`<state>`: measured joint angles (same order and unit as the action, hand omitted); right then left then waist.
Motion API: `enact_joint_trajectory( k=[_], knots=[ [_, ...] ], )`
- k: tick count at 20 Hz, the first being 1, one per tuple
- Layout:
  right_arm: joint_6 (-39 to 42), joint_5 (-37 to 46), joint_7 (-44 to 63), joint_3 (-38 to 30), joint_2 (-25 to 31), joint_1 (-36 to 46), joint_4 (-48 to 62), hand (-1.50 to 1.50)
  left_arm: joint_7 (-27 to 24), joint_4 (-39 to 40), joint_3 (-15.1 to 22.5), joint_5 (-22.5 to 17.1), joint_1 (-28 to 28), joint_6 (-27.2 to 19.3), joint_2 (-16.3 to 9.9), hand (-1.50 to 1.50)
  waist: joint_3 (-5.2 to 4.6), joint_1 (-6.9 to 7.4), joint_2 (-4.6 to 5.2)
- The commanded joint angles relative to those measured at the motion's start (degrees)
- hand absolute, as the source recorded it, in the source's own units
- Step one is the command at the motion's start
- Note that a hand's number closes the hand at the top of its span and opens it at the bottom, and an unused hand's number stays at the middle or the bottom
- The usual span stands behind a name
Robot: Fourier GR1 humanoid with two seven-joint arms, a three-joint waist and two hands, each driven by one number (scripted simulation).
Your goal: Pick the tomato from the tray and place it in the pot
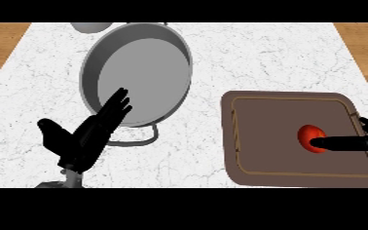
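Note:
A red tomato lies on the brown tray at the right of the counter, toward the tray's right side. My right hand comes in from the right edge. One straight black finger lies against the tomato's lower right side, and most of the hand is cut off by the edge. The large grey pot stands left of the tray, with a loop handle at its near side. My left hand rests open at the lower left, fingers up and overlapping the pot's near rim.
The white marble counter runs between wooden strips at the far left and right corners. A grey rounded shape shows at the far edge behind the pot. A narrow gap of counter separates the pot and the tray.

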<state>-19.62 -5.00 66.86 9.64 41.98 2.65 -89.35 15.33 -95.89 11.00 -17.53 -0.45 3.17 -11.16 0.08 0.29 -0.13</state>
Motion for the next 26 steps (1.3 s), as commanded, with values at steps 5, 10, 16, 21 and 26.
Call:
enact_joint_trajectory(
  k=[5, 10, 16, 21, 26],
  knots=[
    [-1.89, 3.13, 6.26, 1.65, -5.13, 0.75, 4.41, -1.50, 0.16, 3.22, -1.41, -0.03, -1.29, 0.90, 0.75, 0.00, -0.11, -0.20, 0.22],
    [-2.31, 2.69, 5.73, -0.40, -6.20, -0.31, 2.32, 1.50, -0.33, 2.79, -0.59, 2.12, -0.03, -0.15, 2.20, 0.00, -0.11, -0.42, 0.10],
    [-1.61, 5.86, -5.16, -0.53, -10.86, 2.58, 7.58, 1.50, 4.75, -0.47, -1.44, 2.04, -2.03, -1.00, 2.25, 0.00, -0.07, -0.10, 0.14],
    [-1.28, 10.82, -5.09, 0.70, -12.25, 3.20, 8.66, 1.50, 0.65, 1.70, -1.62, 1.89, 0.43, 2.55, 2.52, 0.00, -0.09, -0.11, 0.16],
    [11.28, 21.29, -17.14, 22.50, -8.56, 8.79, -4.59, 1.50, 2.58, 1.56, 1.21, 2.81, -1.98, 2.19, 3.12, 0.00, -0.41, 4.95, 0.31]
  ],
)
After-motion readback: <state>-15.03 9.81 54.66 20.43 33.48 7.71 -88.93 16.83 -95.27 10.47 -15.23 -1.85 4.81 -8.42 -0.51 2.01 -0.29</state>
